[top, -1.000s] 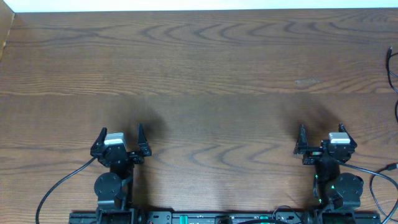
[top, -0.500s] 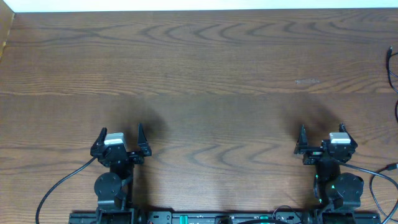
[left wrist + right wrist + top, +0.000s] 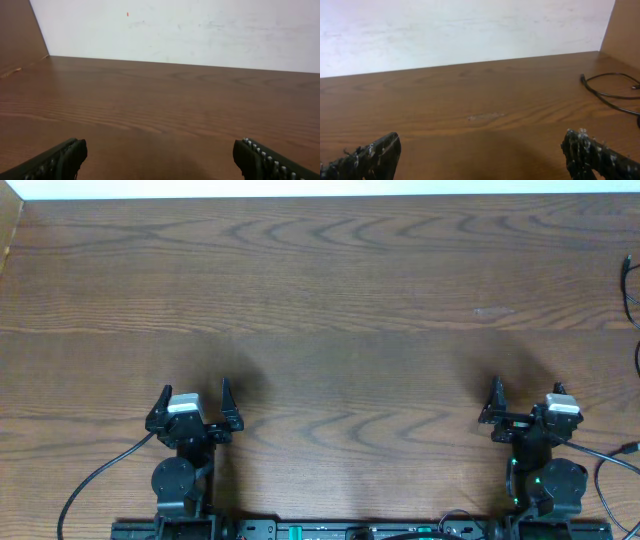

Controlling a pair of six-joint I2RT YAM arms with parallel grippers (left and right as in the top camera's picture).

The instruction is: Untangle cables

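Black cable (image 3: 627,292) is my target, but big things first: the brown wooden table (image 3: 320,300) fills my overhead view. Left gripper (image 3: 194,388) sits near the front edge, jaws spread wide, holding nothing. Right gripper (image 3: 526,388) sits opposite it on the other side, likewise released and empty. That cable lies at the table's far right edge, well apart from both. My right wrist camera catches it looping on the wood, its small plug end (image 3: 582,78) pointing inward.

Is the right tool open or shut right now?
Open. The right tool has its fingers far apart at the wrist view's edges, with only bare table between them and nothing held.
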